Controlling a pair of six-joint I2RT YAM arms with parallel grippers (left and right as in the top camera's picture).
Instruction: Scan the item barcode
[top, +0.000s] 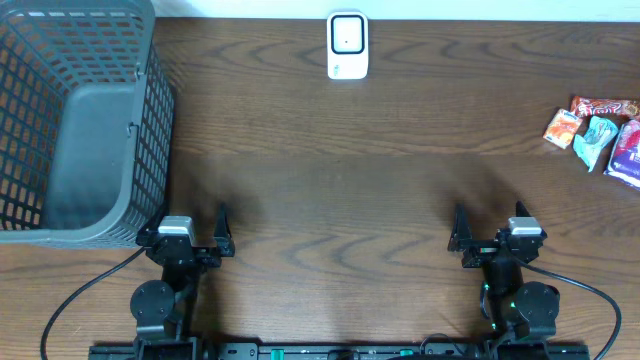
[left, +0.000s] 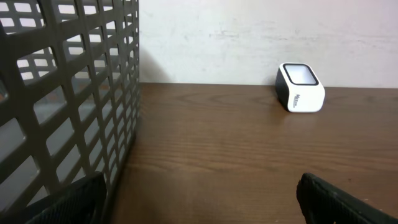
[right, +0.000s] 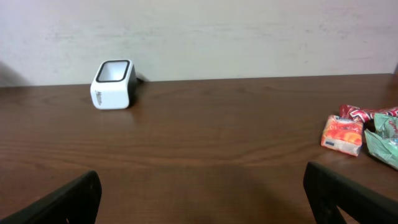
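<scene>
Both grippers are released, jaws spread wide and holding nothing. Your left gripper (top: 186, 224) sits just beside the grey plastic mesh basket (top: 160, 130), and your right gripper (top: 490, 222) is at the near right of the dark wooden surface (top: 320, 170).

The items to scan lie in a cluster at the far right edge: a small orange snack packet (top: 562, 128), a red wrapper (top: 600, 105), a teal packet (top: 598, 140) and a purple packet (top: 628, 150). They lie pressed close together, some seemingly overlapping. The white box-shaped barcode scanner (top: 347, 45) stands at the far middle, well apart from them.

Your main risk is the crowding, since wide jaws could pinch or drag two packets at once. The packets also lie flat, so fingertips may skid over one rather than get under it. No barcode shows from here (you may bring the wrong face to the scanner window). If you swing the left arm out, watch that it doesn't nudge the basket wall.
</scene>
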